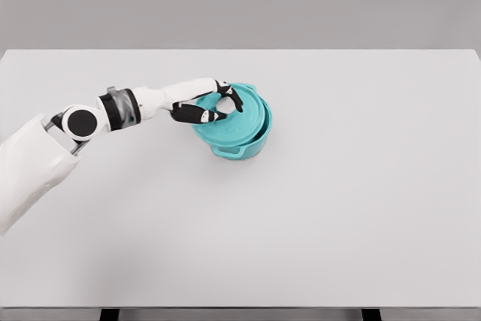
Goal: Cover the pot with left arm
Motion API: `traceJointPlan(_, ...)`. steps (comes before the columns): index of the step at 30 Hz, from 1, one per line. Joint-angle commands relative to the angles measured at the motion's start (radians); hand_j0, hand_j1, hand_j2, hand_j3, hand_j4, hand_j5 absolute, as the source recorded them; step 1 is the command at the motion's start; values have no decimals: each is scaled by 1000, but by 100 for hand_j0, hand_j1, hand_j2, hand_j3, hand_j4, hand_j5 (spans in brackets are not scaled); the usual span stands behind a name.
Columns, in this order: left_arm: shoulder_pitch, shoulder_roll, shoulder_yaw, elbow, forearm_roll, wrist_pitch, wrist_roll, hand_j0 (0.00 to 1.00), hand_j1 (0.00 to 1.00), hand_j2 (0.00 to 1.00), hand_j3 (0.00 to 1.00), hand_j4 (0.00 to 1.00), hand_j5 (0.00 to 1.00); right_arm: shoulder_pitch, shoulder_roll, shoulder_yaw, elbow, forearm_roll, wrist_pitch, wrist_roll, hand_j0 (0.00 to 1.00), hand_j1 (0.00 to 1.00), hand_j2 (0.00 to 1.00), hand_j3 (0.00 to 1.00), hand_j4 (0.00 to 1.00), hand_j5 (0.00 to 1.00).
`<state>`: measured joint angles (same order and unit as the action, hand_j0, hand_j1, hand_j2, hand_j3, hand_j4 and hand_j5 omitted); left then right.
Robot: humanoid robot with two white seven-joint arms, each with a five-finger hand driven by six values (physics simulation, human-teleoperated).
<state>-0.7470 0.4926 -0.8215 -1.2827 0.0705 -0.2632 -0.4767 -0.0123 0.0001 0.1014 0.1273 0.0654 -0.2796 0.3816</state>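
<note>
- Reaching in from the left side of the picture, the left arm [135, 107] stretches over the table [361, 208] to the pot [242, 144].
- The pot is teal and stands a little left of the table's middle, nearer the far edge than the near one.
- The lid [244, 114], of the same teal colour, lies on top of the pot and seems tilted a little, with its left edge higher. I judge it is not fully seated yet.
- The left hand [209, 107] is over the left part of the lid, its fingers [197, 116] curled around the knob. The knob itself shows between the fingers.
- So the main part looks nearly done: the lid is already over the pot.
- What is left, in my judgement: to let the lid settle flat on the rim, to open the fingers, and to take the hand away.
- The right arm does not show in this view.
</note>
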Motion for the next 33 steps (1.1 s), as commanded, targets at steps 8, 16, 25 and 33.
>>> traceJointPlan(8,-9,-37,-2,22,3,1,1,54,54,54,54,54,54,0,0,0,0,1,-1,0,100,100,100,100,100,100)
traceJointPlan(16,-18,-40,-11,42,-3,-1,3,60,60,60,60,60,60,0,0,0,0,1,0,0,100,100,100,100,100,100)
traceJointPlan(25,-23,-42,-11,42,-5,-8,3,67,67,67,67,67,67,0,0,0,0,1,0,0,100,100,100,100,100,100)
traceJointPlan(33,-25,-42,-11,43,-3,-8,3,80,80,80,80,80,80,0,0,0,0,1,0,0,100,100,100,100,100,100)
